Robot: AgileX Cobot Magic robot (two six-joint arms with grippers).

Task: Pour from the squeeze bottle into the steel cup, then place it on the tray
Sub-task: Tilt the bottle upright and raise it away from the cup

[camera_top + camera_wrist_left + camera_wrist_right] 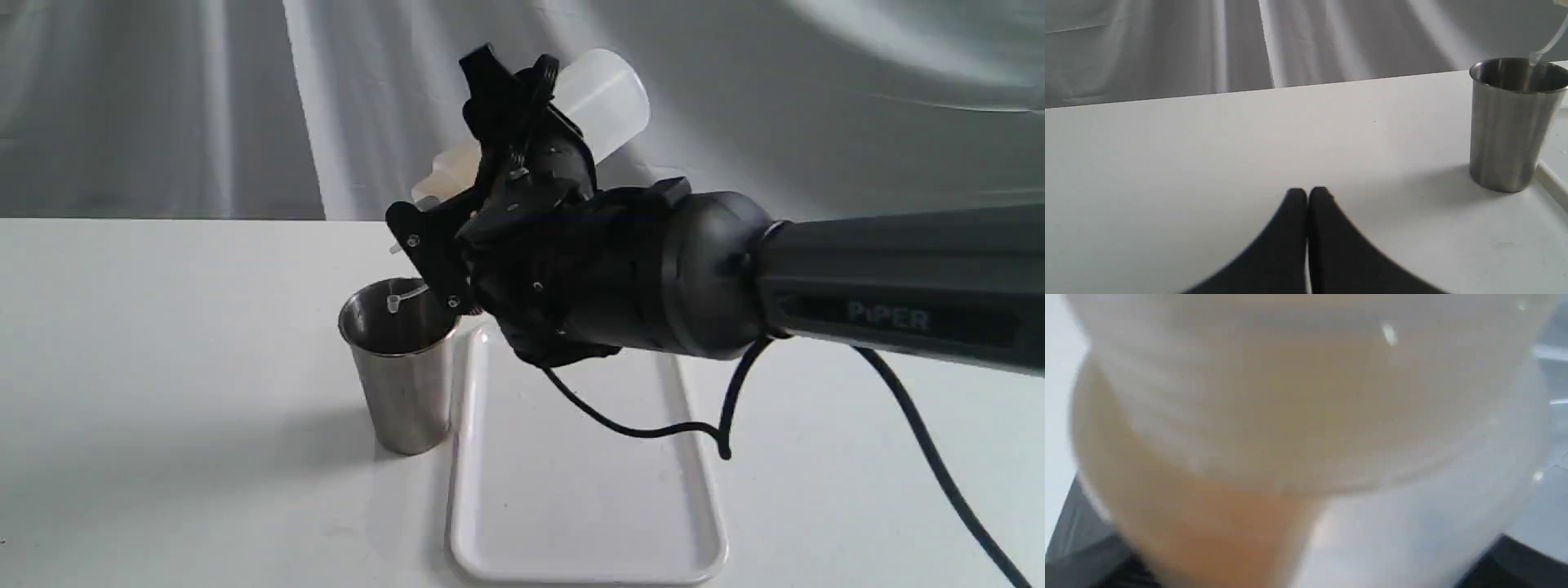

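Note:
My right gripper [498,143] is shut on the squeeze bottle [600,102], which is tipped over, base up to the right and nozzle end down to the left above the steel cup [400,367]. Its tethered cap strap [404,298] dangles into the cup's mouth. In the right wrist view the bottle [1298,428] fills the frame, amber liquid showing inside. The cup [1511,122] stands upright just left of the white tray [571,482]. My left gripper [1307,194] is shut with nothing in it, well above the table well left of the cup.
A black cable [653,425] hangs from the right arm [898,278] over the tray. The tray's edge [1551,177] shows beside the cup in the left wrist view. A grey draped cloth backdrop [163,106] closes the far side of the white table [163,408].

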